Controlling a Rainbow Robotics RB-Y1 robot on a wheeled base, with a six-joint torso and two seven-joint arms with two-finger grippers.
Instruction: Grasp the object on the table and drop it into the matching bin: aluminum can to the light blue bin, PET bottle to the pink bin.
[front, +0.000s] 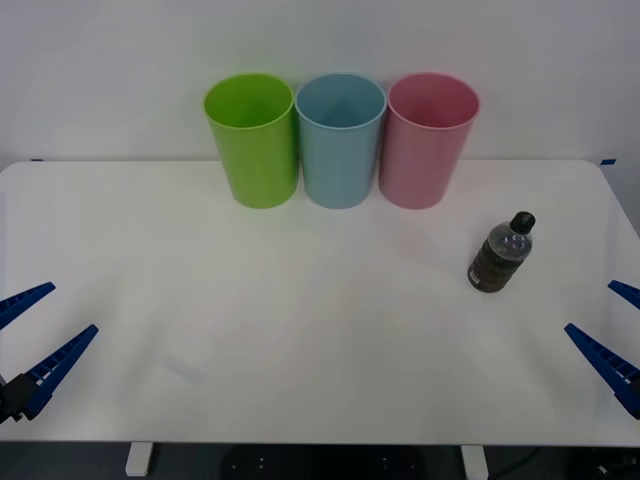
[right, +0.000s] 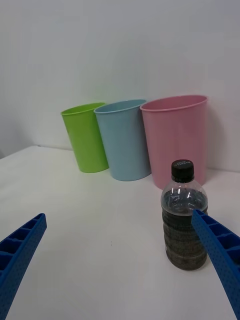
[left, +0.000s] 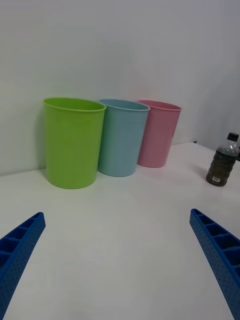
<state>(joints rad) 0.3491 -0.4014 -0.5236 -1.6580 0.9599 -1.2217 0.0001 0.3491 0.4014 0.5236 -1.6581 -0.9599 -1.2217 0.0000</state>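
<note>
So the PET bottle (front: 501, 252) is standing upright on the white table (front: 300, 340), over on the robot's right side, out in front of the pink bin (front: 431, 140) and a bit further right of it. Nothing is touching it. Black cap on top, dark brown liquid, dark label around the lower body.

The right gripper (front: 620, 335) sits raised above the near right edge of the table with its blue ribbed fingers (front: 600, 352) spread wide apart, holding nothing. The bottle is ahead of it and a little toward the middle of the table, clearly apart from the fingertips. In the right wrist view the bottle (right: 184, 220) sits between the two spread fingers but much closer to one of them (right: 220, 255), whose tip overlaps the bottle's side in the picture; the other finger (right: 20, 250) is well away. The bottle looks to be beyond the tips, not down between them.

The left gripper (front: 35, 330) is parked at the near left edge of the table, fingers also splayed open and empty. From its wrist camera the bottle (left: 223, 160) is far off to the side, well apart from either finger (left: 220, 250).

Along the back of the table, against the wall, three bins stand in a tight row: lime green bin (front: 252, 138), light blue bin (front: 340, 138), then the pink one. They're upright and just beside each other.
</note>
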